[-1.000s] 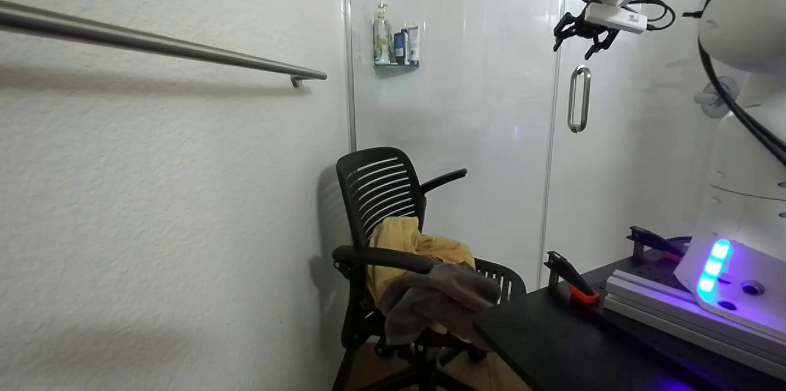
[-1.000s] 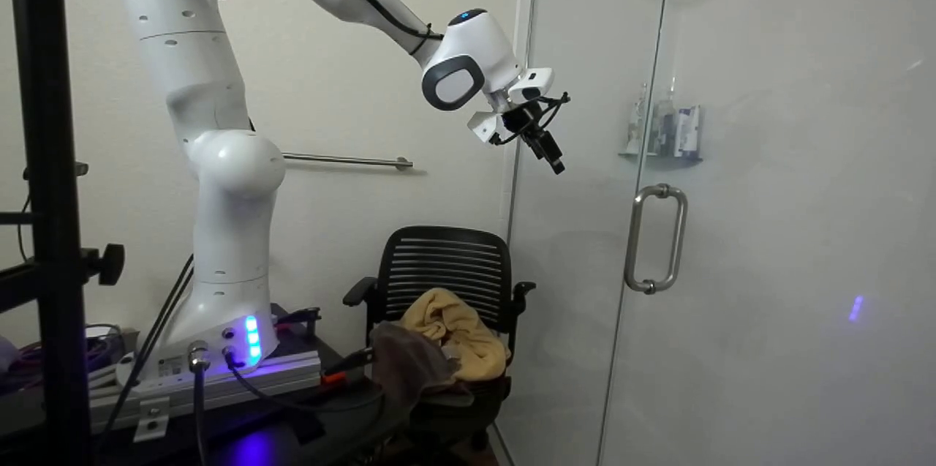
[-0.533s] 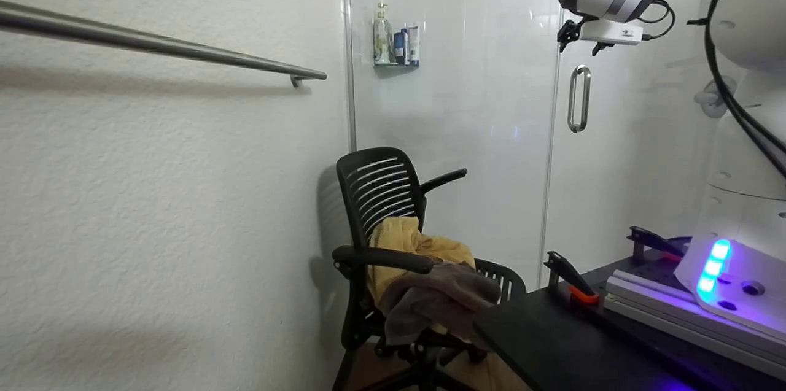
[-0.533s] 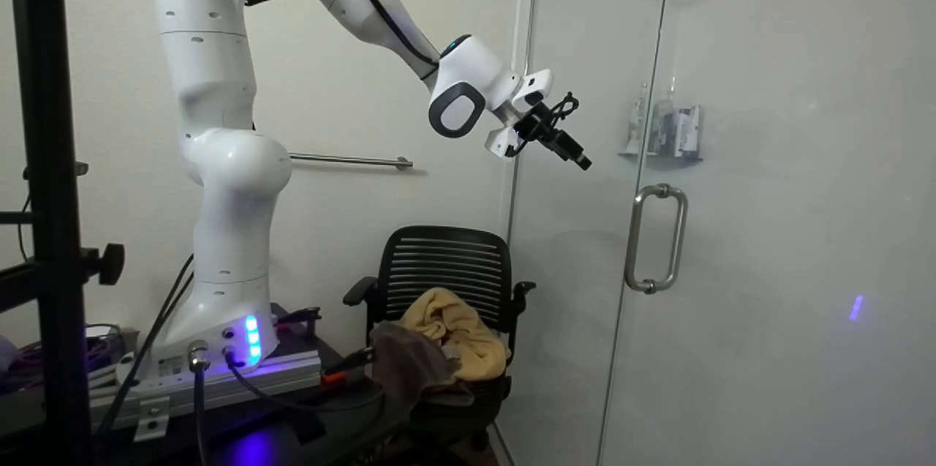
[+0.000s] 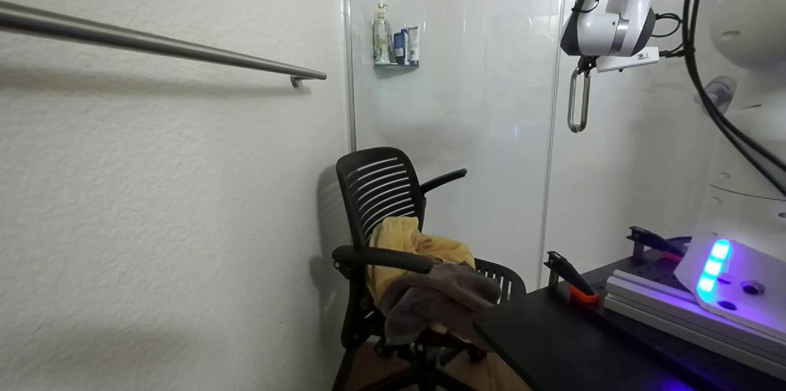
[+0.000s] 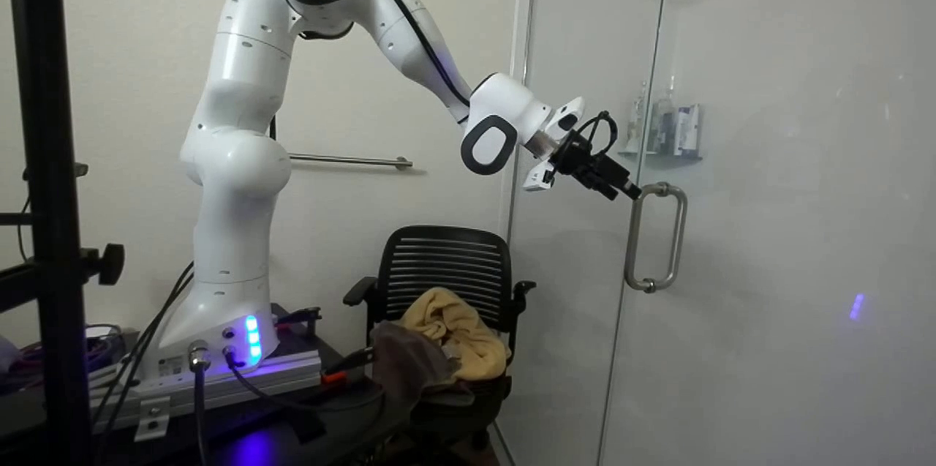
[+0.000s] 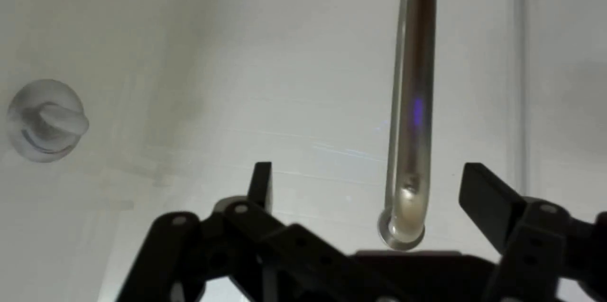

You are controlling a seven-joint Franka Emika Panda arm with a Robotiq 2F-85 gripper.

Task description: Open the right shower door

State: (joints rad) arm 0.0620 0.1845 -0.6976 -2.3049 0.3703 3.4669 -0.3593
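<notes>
The right shower door (image 6: 775,232) is a tall pale glass panel and looks shut. It also shows in an exterior view (image 5: 620,182) and the wrist view (image 7: 294,79). Its silver D-shaped handle (image 6: 635,243) stands upright near the door's edge; it is also in an exterior view (image 5: 585,102). My gripper (image 6: 626,192) is at the handle's upper end, tilted downward. In the wrist view my gripper (image 7: 372,186) is open, and the handle (image 7: 417,103) appears between the fingers, nearer the right one, with no visible contact. The fingers are mostly hidden in an exterior view (image 5: 586,64).
A fixed glass panel (image 5: 460,133) adjoins the door. A black chair (image 6: 446,246) with yellow and brown cloths (image 6: 453,338) stands before it. A black table (image 5: 571,336) carries the arm's base. A towel bar (image 6: 351,159) is on the wall. A black stand (image 6: 47,195) is in the foreground.
My arm has reached forward and down, bringing the open gripper from above and away from the handle to its upper end. The door and handle have not moved.
</notes>
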